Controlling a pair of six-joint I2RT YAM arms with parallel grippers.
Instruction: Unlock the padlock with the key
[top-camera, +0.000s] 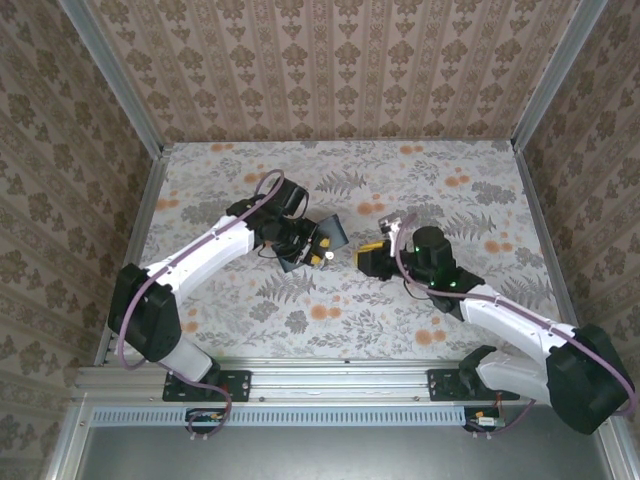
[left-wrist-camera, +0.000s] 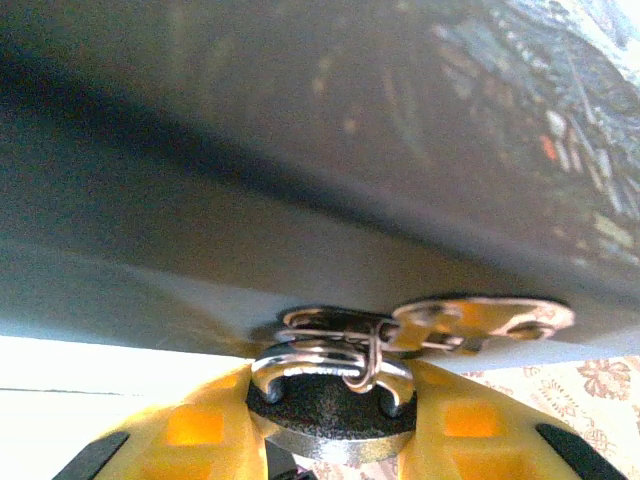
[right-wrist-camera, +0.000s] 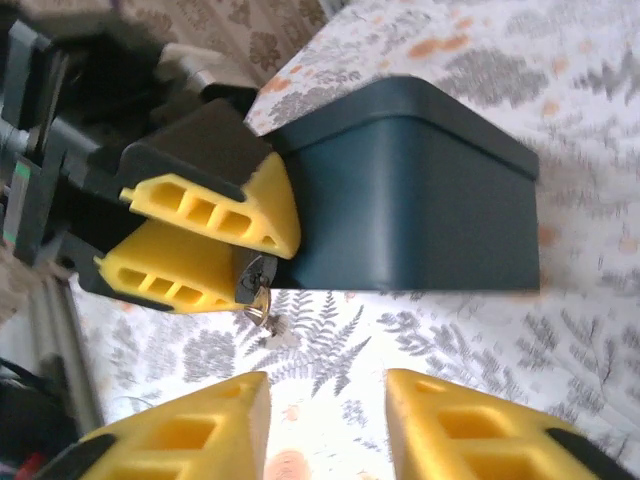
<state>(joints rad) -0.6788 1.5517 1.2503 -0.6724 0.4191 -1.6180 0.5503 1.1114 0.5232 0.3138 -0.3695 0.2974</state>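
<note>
The padlock (left-wrist-camera: 325, 405), small and dark with a bright shackle, sits clamped between the yellow fingers of the left gripper (right-wrist-camera: 272, 250), above the middle of the table (top-camera: 420, 320). A thin wire ring (left-wrist-camera: 340, 325) passes through the shackle. It belongs to the metal latch fixed to the wall of the dark blue tin (right-wrist-camera: 420, 200). The left gripper's fingertips press close against that tin. The right gripper (right-wrist-camera: 328, 388) faces the padlock from nearby, toward the table's right edge. Its jaws are parted and nothing is between them.
</note>
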